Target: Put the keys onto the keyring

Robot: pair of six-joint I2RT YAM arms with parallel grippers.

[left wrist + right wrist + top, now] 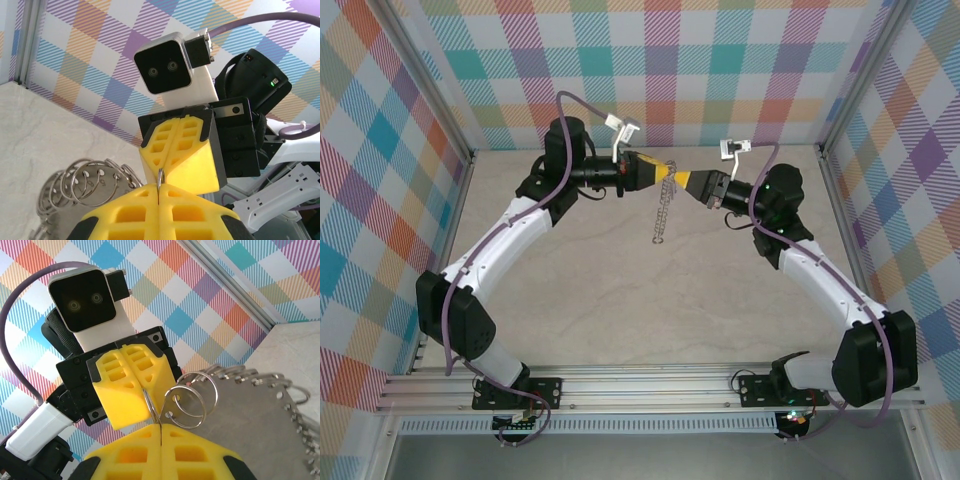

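Two sets of jaws, tip to tip, each pinch the keyring (661,215), well apart from the walls (650,70).

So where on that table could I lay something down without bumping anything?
Biggest bare patch: the middle of the table, between both arms, from the near rail up to the dangling keyring. A smaller one sits in the far right corner behind the right arm. Crowded: far centre, where left tool and right tool pinch the keyring.

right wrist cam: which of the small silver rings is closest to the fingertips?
The split ring right beside the yellow fingertips, turned nearly edge-on to the camera. The others fan away to the right.
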